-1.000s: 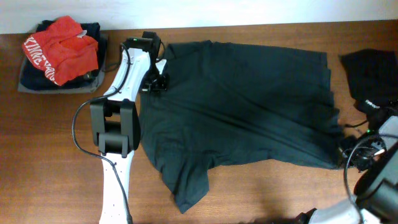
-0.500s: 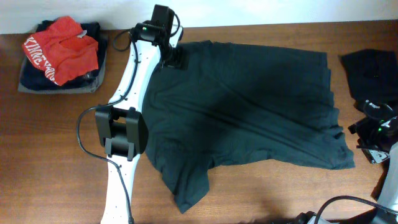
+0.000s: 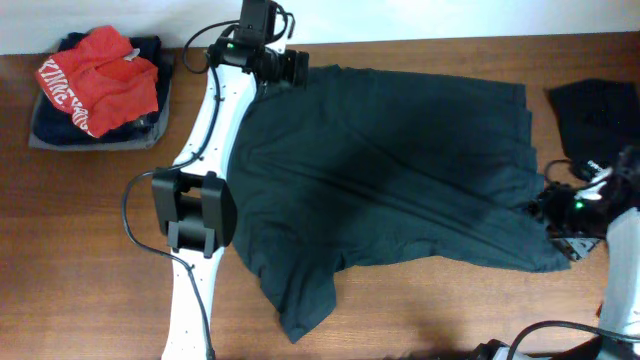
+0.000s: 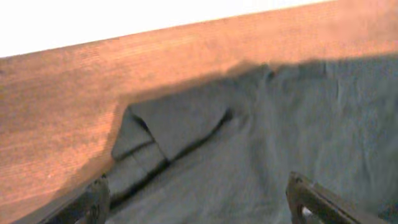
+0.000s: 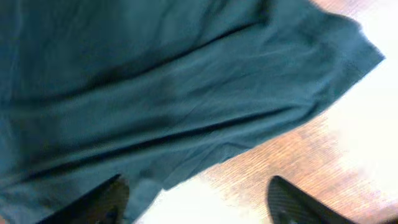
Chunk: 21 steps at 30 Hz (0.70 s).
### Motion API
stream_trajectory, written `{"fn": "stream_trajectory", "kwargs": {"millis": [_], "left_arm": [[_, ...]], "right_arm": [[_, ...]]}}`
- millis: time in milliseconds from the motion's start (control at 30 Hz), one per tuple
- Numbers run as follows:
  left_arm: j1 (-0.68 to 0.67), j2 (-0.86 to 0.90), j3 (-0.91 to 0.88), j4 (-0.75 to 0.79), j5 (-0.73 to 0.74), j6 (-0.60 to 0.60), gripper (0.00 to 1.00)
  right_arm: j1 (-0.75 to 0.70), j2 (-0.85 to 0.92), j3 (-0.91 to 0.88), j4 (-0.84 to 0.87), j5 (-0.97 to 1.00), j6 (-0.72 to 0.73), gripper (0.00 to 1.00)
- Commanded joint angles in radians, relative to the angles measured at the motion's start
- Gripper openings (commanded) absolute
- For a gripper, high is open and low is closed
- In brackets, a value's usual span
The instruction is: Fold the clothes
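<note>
The clothes in play are a large dark teal-grey T-shirt point(image 3: 390, 170), spread flat across the middle of the table, and a black garment point(image 3: 600, 115) at the far right. My left gripper point(image 3: 296, 68) hovers open over the shirt's far left corner. In the left wrist view its gripper point(image 4: 199, 202) has both fingers wide apart above the cloth, by a folded-over sleeve point(image 4: 168, 127). My right gripper point(image 3: 553, 205) is open at the shirt's right hem. In the right wrist view the gripper point(image 5: 199, 205) straddles the hem edge point(image 5: 186, 168) and bare wood, holding nothing.
A stack of folded dark garments with a red one on top point(image 3: 95, 85) sits at the far left. The table's back edge point(image 4: 155, 43) runs just beyond the left gripper. The left arm's white base point(image 3: 190, 280) stands at the front left.
The left gripper has let go of the shirt, opened and moved from its left side to the far corner. The right gripper has opened and shifted up toward the hem.
</note>
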Motion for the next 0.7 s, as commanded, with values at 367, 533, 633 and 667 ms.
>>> {"fn": "stream_trajectory", "kwargs": {"millis": [367,533,633,667], "left_arm": [[0.031,0.118,0.014,0.108,0.117,-0.246,0.89],[0.023,0.159,0.014,0.123,0.118,-0.298,0.89],[0.023,0.176,0.014,0.126,0.117,-0.315,0.89],[0.023,0.180,0.014,0.126,0.117,-0.320,0.89]], "right_arm": [[0.192,0.005,0.010,0.017,-0.009,-0.024,0.88],[0.217,0.005,0.010,0.010,-0.009,-0.024,0.88],[0.217,0.005,0.009,0.004,-0.008,-0.024,0.88],[0.217,0.005,0.009,0.002,-0.006,-0.024,0.88]]}}
